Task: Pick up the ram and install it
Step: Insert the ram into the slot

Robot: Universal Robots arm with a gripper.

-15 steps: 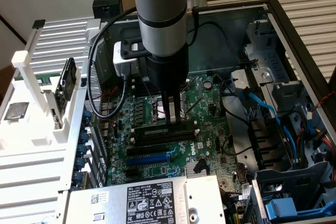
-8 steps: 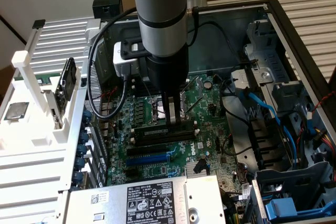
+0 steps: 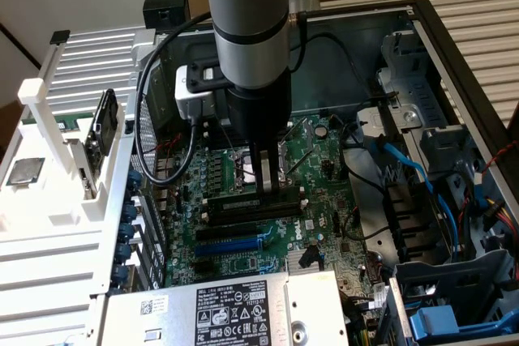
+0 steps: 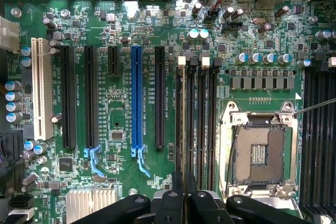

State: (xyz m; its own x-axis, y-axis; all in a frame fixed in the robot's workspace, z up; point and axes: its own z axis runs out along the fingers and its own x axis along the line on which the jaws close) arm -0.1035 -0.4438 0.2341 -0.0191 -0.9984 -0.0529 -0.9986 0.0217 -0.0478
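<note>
1. The arm (image 3: 251,30) reaches straight down into an open computer case (image 3: 454,54), its fingers (image 3: 258,169) low over the green motherboard (image 3: 320,172)
2. The fingers are clenched on the ram (image 3: 243,205), pinching its upper edge near the middle of its length; in the wrist view the two finger tips (image 4: 177,199) stand close together with only a thin gap between them
3. The ram stands on edge, lengthwise along the row of black memory slots (image 4: 202,119), just beside the open processor socket (image 4: 257,153)
4. In the exterior view it lies between the socket and the long blue expansion slot (image 3: 231,245), with a black slot between the ram and that blue one
5. Whether the ram is pressed fully home in its slot cannot be told
6. On the exterior view's left a white rack (image 3: 57,200) sits outside the case, with a square silver chip (image 3: 24,171) lying on it
7. A grey power supply (image 3: 235,313) with a label is at the near edge
</note>
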